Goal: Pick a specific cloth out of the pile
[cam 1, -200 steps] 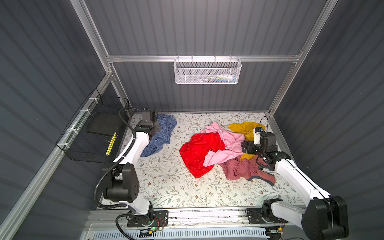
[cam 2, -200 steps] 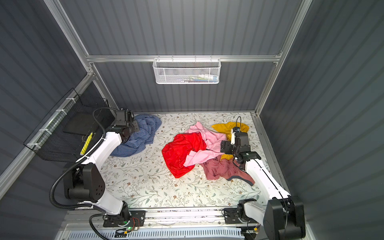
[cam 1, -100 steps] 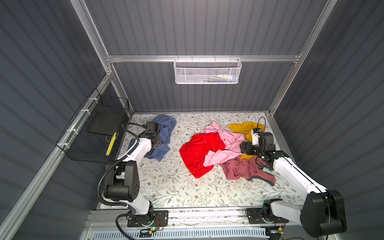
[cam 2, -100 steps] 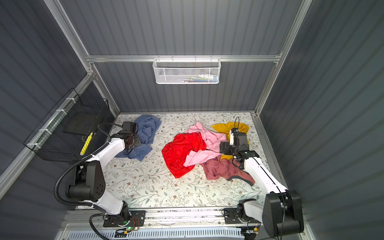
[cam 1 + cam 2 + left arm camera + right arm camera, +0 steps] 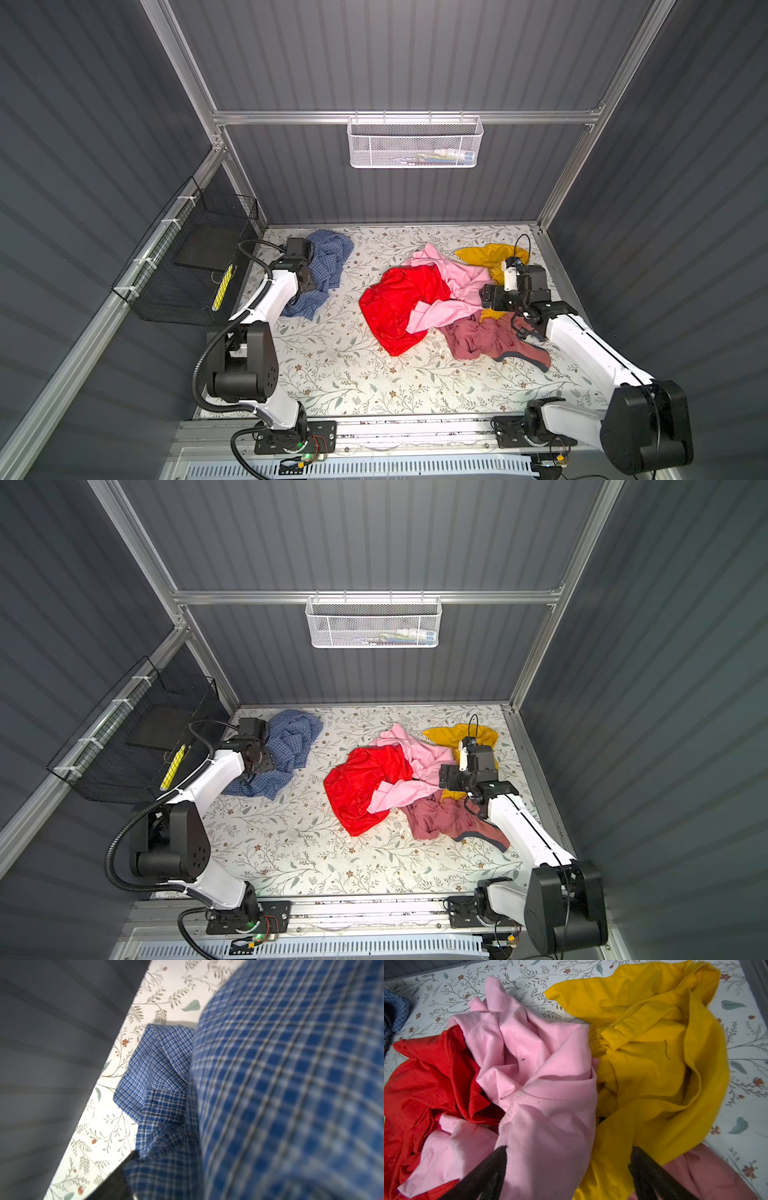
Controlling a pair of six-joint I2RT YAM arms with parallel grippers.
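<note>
As the shirt (image 5: 332, 257) lies upper left, off the pile (image 5: 399, 303), left gripper (image 5: 306, 279), fingers' gap unclear, should lift straight; right gripper (image 5: 569, 1149) fingers spread wide.

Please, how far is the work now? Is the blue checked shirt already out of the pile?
Done: the blue checked shirt lies alone on the table, far left, apart from the pile. In hand: the left claw sits at the shirt; its fingers' gap is unclear. The right claw hangs open over the pink garment. Left: perhaps only letting go and drawing back.
</note>
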